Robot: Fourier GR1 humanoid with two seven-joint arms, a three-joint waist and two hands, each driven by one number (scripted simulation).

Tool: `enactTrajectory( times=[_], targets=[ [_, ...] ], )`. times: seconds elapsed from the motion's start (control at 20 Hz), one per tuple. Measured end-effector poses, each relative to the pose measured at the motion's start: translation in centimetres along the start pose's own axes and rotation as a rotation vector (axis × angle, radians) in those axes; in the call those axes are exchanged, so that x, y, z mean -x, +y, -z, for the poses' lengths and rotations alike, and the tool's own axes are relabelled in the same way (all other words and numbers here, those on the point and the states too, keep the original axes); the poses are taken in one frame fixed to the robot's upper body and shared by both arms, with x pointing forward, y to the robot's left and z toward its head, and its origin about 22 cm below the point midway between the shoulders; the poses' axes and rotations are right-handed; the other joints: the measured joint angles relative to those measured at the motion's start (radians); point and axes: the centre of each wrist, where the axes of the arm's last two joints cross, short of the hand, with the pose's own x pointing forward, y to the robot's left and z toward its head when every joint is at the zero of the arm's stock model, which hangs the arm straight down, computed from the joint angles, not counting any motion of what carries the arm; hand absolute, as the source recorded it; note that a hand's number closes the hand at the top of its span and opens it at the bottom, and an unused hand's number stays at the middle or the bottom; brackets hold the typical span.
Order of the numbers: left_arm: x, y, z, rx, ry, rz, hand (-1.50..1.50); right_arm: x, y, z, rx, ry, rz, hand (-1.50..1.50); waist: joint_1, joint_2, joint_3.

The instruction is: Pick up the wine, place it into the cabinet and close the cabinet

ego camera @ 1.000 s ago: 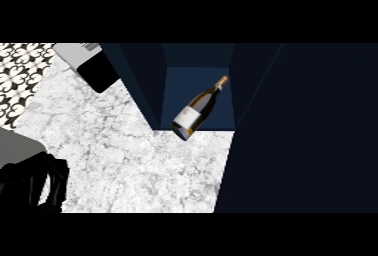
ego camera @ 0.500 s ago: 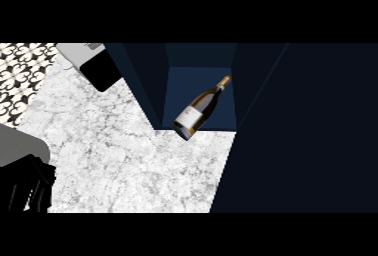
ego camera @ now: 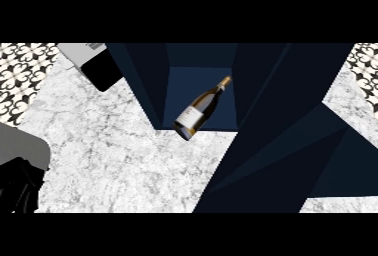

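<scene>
Wine: the wine bottle [ego camera: 201,109] lies tilted just above the middle of the head view, neck pointing to about 1 o'clock and base to about 7 o'clock.
Wine label: a pale label sits on the lower half of its body; the cap end looks golden.
Wine position: most of the bottle shows against the cabinet's blue inside, while the base end reaches over the front edge of that floor, above the marble; no hand touches it.
Cabinet: the cabinet [ego camera: 258,70] is dark navy and fills the top middle of the view, its lighter blue inner floor showing around the bottle.
Cabinet door: a wide dark door panel [ego camera: 280,160] spreads from the cabinet toward 5 o'clock and covers much of the right half of the view; the cabinet stands open.
Desk: the desk [ego camera: 111,150] is white-grey marble, seen at 8 to 9 o'clock from the bottle and again in small patches at the right edge.
Left hand: the left hand [ego camera: 18,185] is black and sits at the lower left corner, at about 8 o'clock, well apart from the wine.
Left hand state: its fingers merge into one dark shape, so I cannot tell how they are set; it holds nothing that shows.
Left forearm: the grey forearm [ego camera: 21,142] lies just above that hand along the left edge.
Patterned wall: a black-and-white patterned surface [ego camera: 22,75] shows at 10 o'clock.
Box: a grey and black box-like object [ego camera: 92,62] lies at 11 o'clock beside the cabinet.
</scene>
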Motion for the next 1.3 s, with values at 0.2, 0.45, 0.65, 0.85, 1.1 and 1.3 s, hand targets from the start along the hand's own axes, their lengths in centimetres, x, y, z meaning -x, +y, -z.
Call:
enactTrajectory(
  times=[0.2, 0.45, 0.65, 0.85, 1.1, 1.3],
  targets=[
    [0.0, 0.2, -0.1, 0.007, -0.002, 0.005, 1.5, -0.7, 1.1, 3.6, -0.012, -0.034, 0.073, 1.5, -0.002, 0.0, 0.001],
    [-0.2, 0.5, -0.3, 0.01, 0.001, 0.004, 1.5, -1.6, 1.0, 8.4, 0.001, -0.046, 0.123, 1.5, -0.003, 0.0, 0.001],
    [-0.5, 0.7, -0.5, 0.005, -0.005, 0.002, 1.5, -1.8, 0.0, 11.8, 0.024, -0.051, 0.152, 1.5, -0.003, 0.0, 0.001],
    [-0.4, 1.0, -0.6, 0.002, 0.0, 0.001, 1.5, -1.6, -0.9, 14.1, 0.06, -0.053, 0.189, 1.5, -0.007, 0.0, 0.001],
    [-0.5, 1.3, -0.7, 0.0, 0.0, 0.007, 1.5, -0.4, -2.1, 15.9, 0.114, -0.031, 0.238, 1.5, -0.009, 0.0, 0.002],
    [-1.4, 1.0, -0.3, 0.006, 0.0, 0.014, 1.5, 1.3, -4.1, 16.4, 0.157, -0.014, 0.261, 1.5, -0.011, 0.0, 0.002]
  ],
)
